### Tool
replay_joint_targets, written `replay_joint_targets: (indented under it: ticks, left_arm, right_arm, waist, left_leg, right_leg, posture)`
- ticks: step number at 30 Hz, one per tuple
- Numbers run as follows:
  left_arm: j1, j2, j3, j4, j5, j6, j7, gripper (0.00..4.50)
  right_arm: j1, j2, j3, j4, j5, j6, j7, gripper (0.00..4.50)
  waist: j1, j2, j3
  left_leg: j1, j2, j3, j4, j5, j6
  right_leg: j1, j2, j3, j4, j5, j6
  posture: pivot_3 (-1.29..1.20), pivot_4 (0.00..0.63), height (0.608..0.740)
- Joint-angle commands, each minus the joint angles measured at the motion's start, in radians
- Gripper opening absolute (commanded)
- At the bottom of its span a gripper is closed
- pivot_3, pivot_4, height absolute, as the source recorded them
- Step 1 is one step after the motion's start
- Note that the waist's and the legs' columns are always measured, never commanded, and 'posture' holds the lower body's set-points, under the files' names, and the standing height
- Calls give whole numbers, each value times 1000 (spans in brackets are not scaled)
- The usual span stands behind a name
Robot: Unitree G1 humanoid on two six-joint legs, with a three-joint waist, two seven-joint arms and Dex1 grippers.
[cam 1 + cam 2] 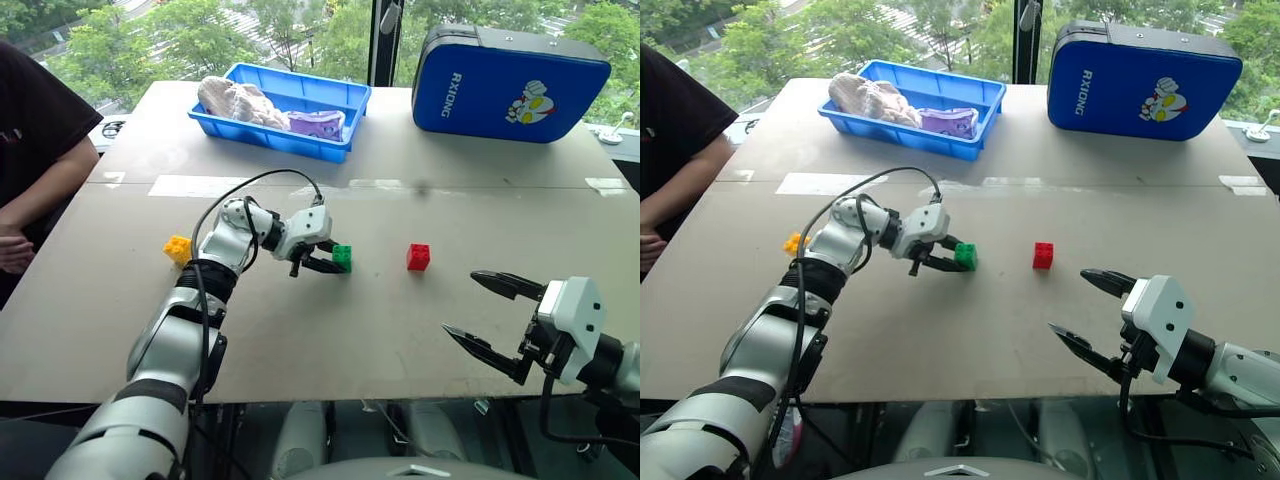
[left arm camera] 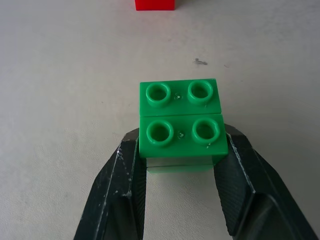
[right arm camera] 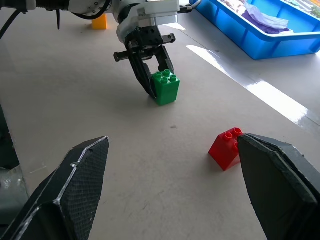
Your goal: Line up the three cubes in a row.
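Left hand (image 1: 336,262) grips green cube (image 1: 342,257); apparently on table (image 1: 300,330).

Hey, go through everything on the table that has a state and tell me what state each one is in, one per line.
Green studded plastic brick: upright on the table, clamped by the left gripper.
Red studded plastic brick: on the table, free.
Yellow studded plastic brick: on the table, free.
Right gripper: open, holding nothing.
Blue plastic tray: open-topped, holding bagged items.
Blue zip case: closed.

Yellow cube (image 1: 177,249) partly behind left arm, red cube (image 2: 155,4) cropped in left wrist view
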State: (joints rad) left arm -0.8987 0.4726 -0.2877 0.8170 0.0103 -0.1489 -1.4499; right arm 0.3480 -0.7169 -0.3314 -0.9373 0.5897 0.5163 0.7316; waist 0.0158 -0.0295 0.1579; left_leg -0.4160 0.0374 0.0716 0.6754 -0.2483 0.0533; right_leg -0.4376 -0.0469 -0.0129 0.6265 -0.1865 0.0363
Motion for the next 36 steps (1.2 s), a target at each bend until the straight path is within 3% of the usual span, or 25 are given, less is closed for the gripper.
replay_joint_targets:
  ticks: [1,10,11,16,20,24,27,31,36]
  left_arm:
    - [-33,-15,9,22,10,-27,22,1249]
    - [-66,-44,10,100,30,-51,25,1249]
    - [-70,-44,14,104,28,-44,25,2308]
    - [-61,-20,40,60,7,-29,23,4374]
    - [34,62,102,-148,-74,100,-10,4461]
    - [195,188,229,-467,-172,369,65,4461]
    - [332,249,383,-706,-226,594,241,4461]
    - [513,259,619,-978,-210,917,536,4461]
    - [624,324,732,-1095,-216,1159,662,4461]
  right_arm:
    - [5,-5,-24,-24,14,-21,-3,4219]
    - [13,-9,-38,-36,24,-15,-13,4219]
    - [15,-9,-38,-39,25,-14,-15,4219]
    - [11,-13,-33,-38,33,-12,-23,4219]
    - [-22,-19,-13,-17,44,-16,-16,4219]
    - [-84,-25,27,29,58,-26,11,4219]
    - [-146,-20,75,79,63,-37,38,4219]
    - [-243,-14,154,150,70,-50,84,4219]
    - [-316,-15,202,205,85,-54,134,4219]
  waist:
    - [-1,0,0]
    - [0,0,0]
    - [0,0,0]
    - [-1,0,0]
    - [-8,0,0]
    - [-17,0,0]
    - [-23,0,0]
    - [-20,0,0]
    - [-14,-1,0]
  left_leg:
    - [0,0,0,0,0,0]
    - [0,0,0,0,0,0]
    - [0,0,0,0,0,0]
    - [0,0,0,0,0,0]
    - [0,1,0,0,0,0]
    - [1,3,0,0,0,0]
    - [1,4,0,0,0,0]
    - [2,3,0,0,0,0]
    - [2,3,-1,0,0,0]
  right_leg:
    - [0,0,0,0,0,0]
    - [0,0,0,0,0,0]
    - [0,0,0,0,0,0]
    - [0,0,0,0,0,0]
    - [0,0,0,0,0,0]
    - [0,0,0,1,0,0]
    - [0,0,0,1,0,0]
    - [1,-1,0,1,0,0]
    - [0,-1,-1,1,0,0]
  posture:
    - [0,150,740]
    - [0,150,740]
    - [0,150,740]
    - [0,150,740]
    - [0,150,740]
    - [0,150,740]
    - [0,150,740]
    - [0,150,740]
    - [0,150,740]
